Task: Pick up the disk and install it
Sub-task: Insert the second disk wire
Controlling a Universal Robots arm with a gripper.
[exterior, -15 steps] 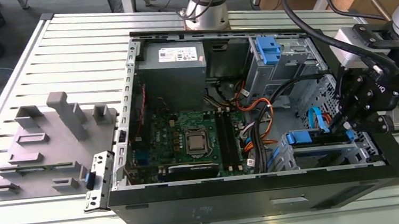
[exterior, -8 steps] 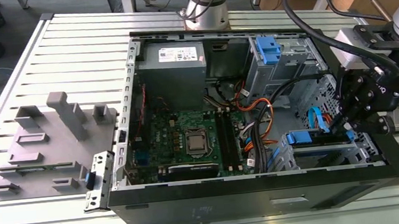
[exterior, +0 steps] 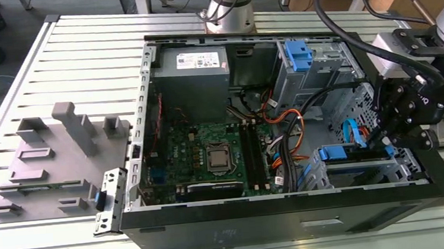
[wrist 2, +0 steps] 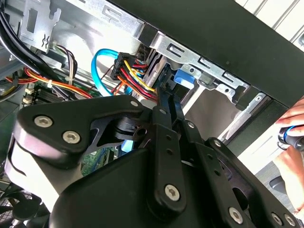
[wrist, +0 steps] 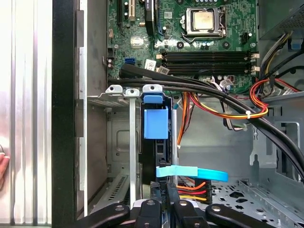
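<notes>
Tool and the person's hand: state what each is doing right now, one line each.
Tool: cannot be told; it is close to the disk.
Hand: closed around a small dark object with a blue ring.

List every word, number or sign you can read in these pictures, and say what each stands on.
White sticker on the grey box: print too small to read.
Pale label on the case outer wall: blurred.
Small white tags on the circuit board: too small to read.
Nothing can be quoted.
</notes>
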